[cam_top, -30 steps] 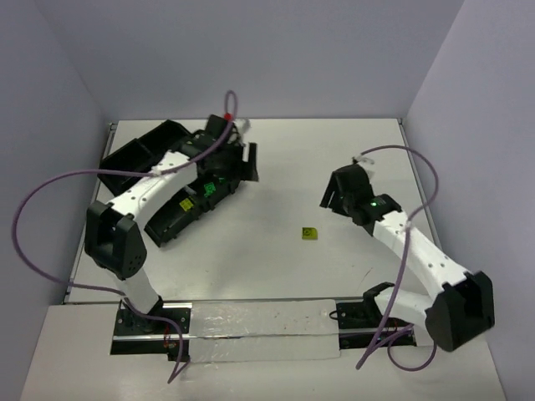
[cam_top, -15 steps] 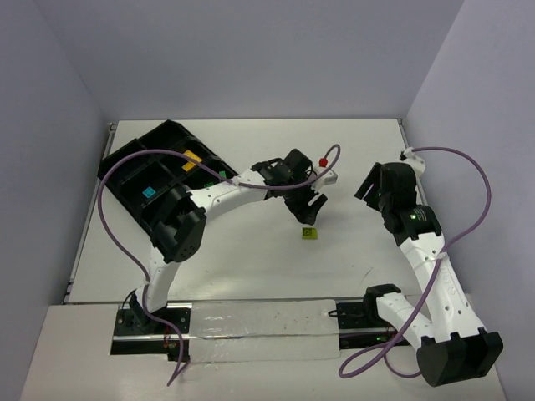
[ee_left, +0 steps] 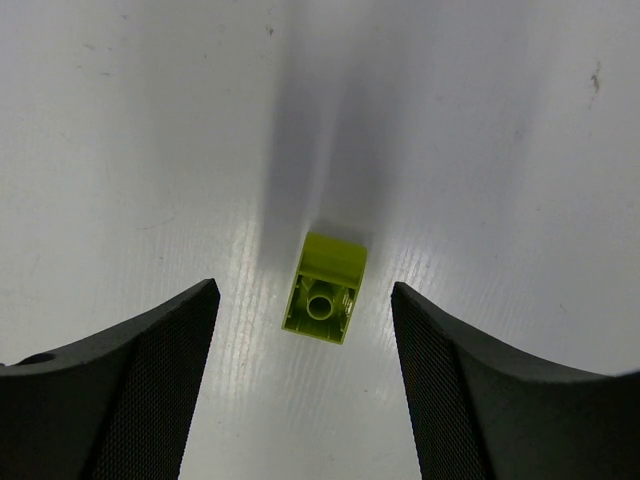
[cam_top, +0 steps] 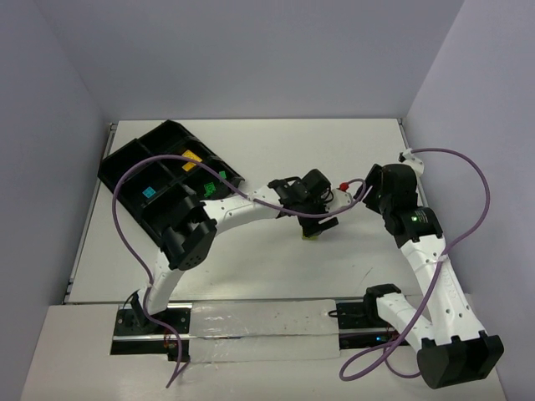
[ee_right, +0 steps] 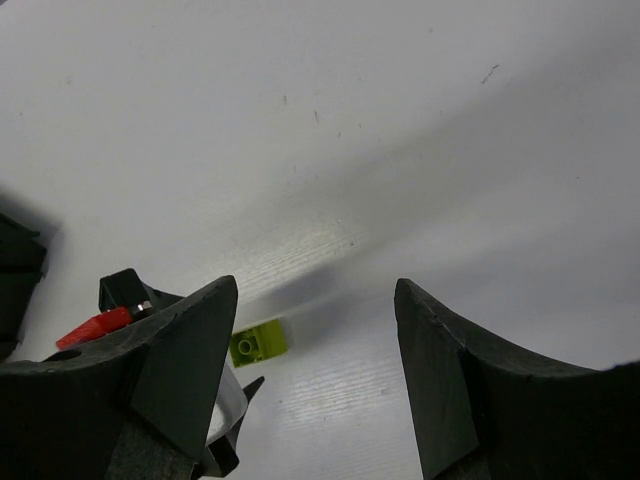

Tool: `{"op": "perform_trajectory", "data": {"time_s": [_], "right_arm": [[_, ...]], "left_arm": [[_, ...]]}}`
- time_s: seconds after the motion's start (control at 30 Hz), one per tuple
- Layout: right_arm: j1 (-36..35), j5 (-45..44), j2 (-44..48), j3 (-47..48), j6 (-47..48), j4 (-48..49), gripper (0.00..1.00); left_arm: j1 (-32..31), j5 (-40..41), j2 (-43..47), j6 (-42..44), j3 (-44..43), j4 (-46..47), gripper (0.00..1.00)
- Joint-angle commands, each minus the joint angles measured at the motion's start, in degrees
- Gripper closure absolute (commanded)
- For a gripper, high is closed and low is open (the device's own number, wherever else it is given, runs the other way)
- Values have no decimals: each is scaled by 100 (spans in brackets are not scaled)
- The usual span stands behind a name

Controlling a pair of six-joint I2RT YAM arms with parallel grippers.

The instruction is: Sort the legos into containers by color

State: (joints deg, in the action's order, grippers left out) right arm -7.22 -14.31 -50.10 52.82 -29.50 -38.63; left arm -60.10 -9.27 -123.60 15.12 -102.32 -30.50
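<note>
A lime green lego (ee_left: pixel 325 288) lies tipped over on the white table, its hollow underside facing the left wrist camera. My left gripper (ee_left: pixel 303 295) is open right over it, and the brick sits between the two fingertips without touching either. From above, the lime lego (cam_top: pixel 310 236) peeks out just below the left gripper (cam_top: pixel 318 219). My right gripper (cam_top: pixel 374 190) hovers open and empty a little to the right. In its wrist view the right gripper (ee_right: pixel 315 290) faces bare table, with the lime lego (ee_right: pixel 258 343) off to the left. The black compartment tray (cam_top: pixel 134 163) stands at the back left.
Inside the tray lie a cyan brick (cam_top: pixel 149 191), a yellow brick (cam_top: pixel 191 159) and a green brick (cam_top: pixel 222 175) in separate compartments. The left arm's purple cable (cam_top: pixel 125 217) loops over the tray's near side. The two grippers are close together near the table's middle.
My left arm has swung from the tray out to the table's middle and come down over the lime lego. The right gripper drew back to the right, then held still.
</note>
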Motion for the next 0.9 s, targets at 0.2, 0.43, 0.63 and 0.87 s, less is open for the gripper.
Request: {"op": "perform_trajectory", "data": {"time_s": [0.2,0.43,0.63,0.87], "right_arm": [[28,-153,169,19,64,4,28],[28,-160,135,-12,58,43,27],[28,-122,-1,28,138,90,27],[35,-153,-77,122,183,154,27]], "left_arm": [[-124,461,-170,126,395,464,23],[-116,201,-277,-74,453,586,27],[-116,407,-364,-190,544,736,32],[-123,509,-355,-296,648,736,39]]}}
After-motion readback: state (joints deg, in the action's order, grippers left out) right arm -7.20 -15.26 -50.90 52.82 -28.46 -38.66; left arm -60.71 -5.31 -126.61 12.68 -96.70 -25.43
